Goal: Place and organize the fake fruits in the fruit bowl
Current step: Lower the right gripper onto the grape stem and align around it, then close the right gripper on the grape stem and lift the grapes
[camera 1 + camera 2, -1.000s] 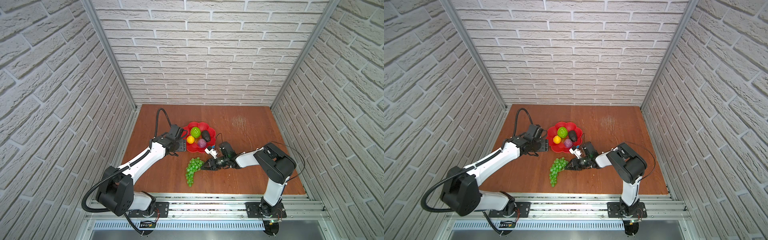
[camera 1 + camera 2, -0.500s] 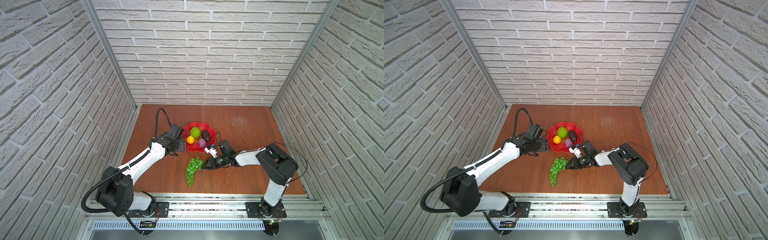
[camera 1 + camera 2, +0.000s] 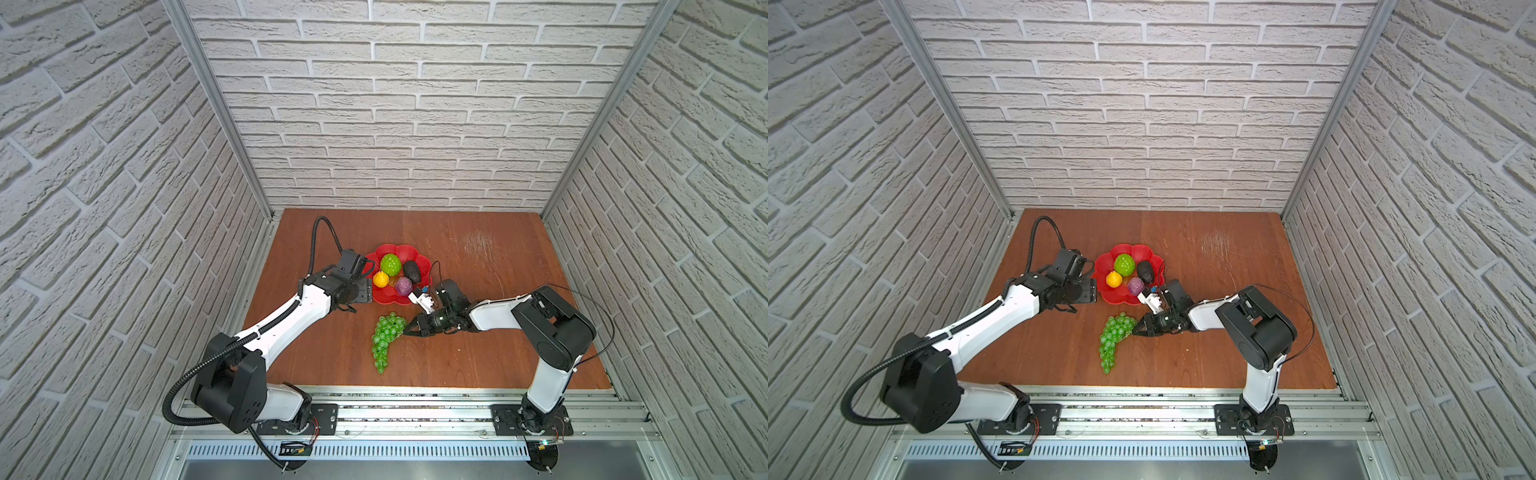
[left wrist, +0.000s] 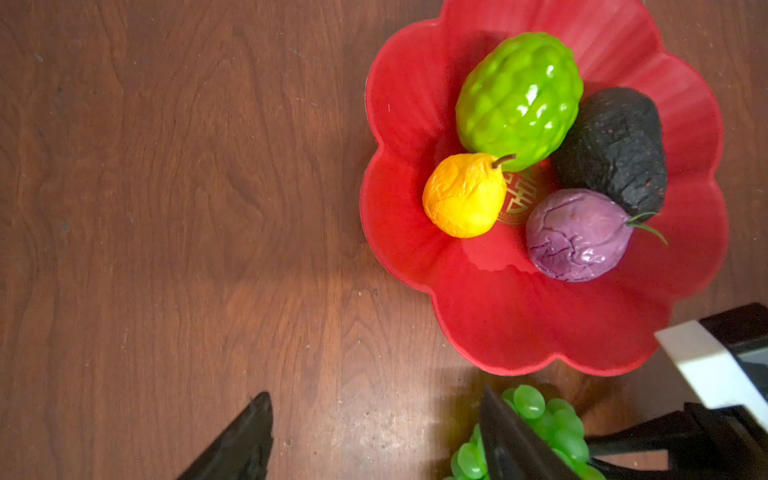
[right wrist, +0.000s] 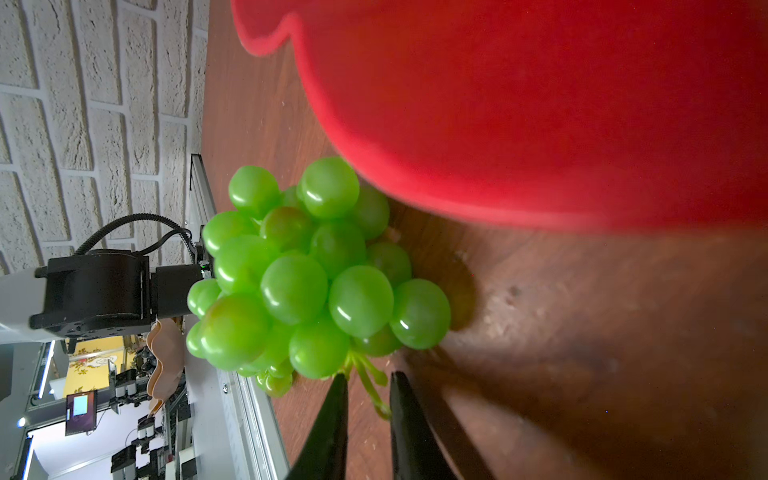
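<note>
Fruit bowl (image 3: pixel 390 297) (image 3: pixel 1121 297) sits mid-worktop (image 3: pixel 478 332); all places below are taken from it.

In the bowl, four fruits ring the gold emblem (image 4: pixel 519 199):
- bumpy green ball (image 3: pixel 390 264) (image 4: pixel 519 99) on the far side
- avocado (image 3: pixel 412 270) (image 4: pixel 615 153) on the far-right side, pressed against the green ball
- yellow pear on the near-left side, its stalk tip at the green ball
- purple fruit (image 3: pixel 403 286) (image 4: pixel 577 235) on the near-right side, touching the avocado

Near part of the bowl floor is bare red.

Grape bunch (image 3: pixel 384 338) (image 3: pixel 1115 336) (image 5: pixel 307 278) is outside the bowl, flat on the worktop. Its thick end is just beside the near rim and its thin end trails away from the bowl. Left wrist view shows a strip of wood between the rim and the top grapes.

Right tool (image 3: pixel 405 330) (image 5: pixel 368 374) lies low to the worktop, just off the bowl's near-right rim, pointing at the bunch's thick end. Its jaws are drawn narrow, one on each side of the pale green stem (image 5: pixel 376 399). Cannot tell whether they bite on the stem. The grapes themselves are outside the jaws.

Left tool (image 4: pixel 374 419) is off the bowl's left rim and released. Its jaws stand well apart over bare wood, and one finger (image 4: pixel 498 440) overlaps the bunch in the left wrist view.
</note>
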`<state>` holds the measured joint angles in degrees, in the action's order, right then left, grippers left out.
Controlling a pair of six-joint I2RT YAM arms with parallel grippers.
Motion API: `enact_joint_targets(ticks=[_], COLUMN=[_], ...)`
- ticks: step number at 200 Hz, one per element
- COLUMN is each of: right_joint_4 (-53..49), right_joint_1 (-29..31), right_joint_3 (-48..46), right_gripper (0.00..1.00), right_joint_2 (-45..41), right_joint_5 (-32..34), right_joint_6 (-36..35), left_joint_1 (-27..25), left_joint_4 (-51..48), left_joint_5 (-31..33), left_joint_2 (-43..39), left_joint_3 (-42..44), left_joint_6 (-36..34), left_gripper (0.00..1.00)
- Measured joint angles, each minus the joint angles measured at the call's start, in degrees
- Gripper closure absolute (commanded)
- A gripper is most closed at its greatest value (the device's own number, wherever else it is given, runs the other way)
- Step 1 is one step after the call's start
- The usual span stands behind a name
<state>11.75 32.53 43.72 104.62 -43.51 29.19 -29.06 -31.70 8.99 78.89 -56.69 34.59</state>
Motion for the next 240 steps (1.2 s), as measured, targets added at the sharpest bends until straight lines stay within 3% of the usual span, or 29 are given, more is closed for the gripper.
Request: enact_joint_targets(ticks=[32, 43, 107, 240], right_joint_4=[-1.31, -1.60, -4.63, -15.41], right_joint_1=[0.00, 0.00, 0.00, 0.00], right_joint_3=[0.00, 0.00, 0.92, 8.02], right_gripper=[0.88, 0.94, 0.94, 0.94], right_joint_2=[0.00, 0.00, -0.66, -13.64], right_joint_5=[0.02, 0.02, 0.17, 0.20], right_joint_6=[-0.76, -1.20, -2.82, -4.55], left_joint_1=[0.00, 0.00, 0.00, 0.00], left_joint_4=[0.00, 0.00, -0.02, 1.53], left_joint_5=[0.00, 0.00, 0.00, 0.68], left_joint_2=[0.00, 0.00, 0.00, 0.00], left_joint_3=[0.04, 0.04, 0.09, 0.66], left_joint_6=[-0.02, 0.00, 0.00, 0.85], left_gripper=[0.22, 0.22, 0.22, 0.22])
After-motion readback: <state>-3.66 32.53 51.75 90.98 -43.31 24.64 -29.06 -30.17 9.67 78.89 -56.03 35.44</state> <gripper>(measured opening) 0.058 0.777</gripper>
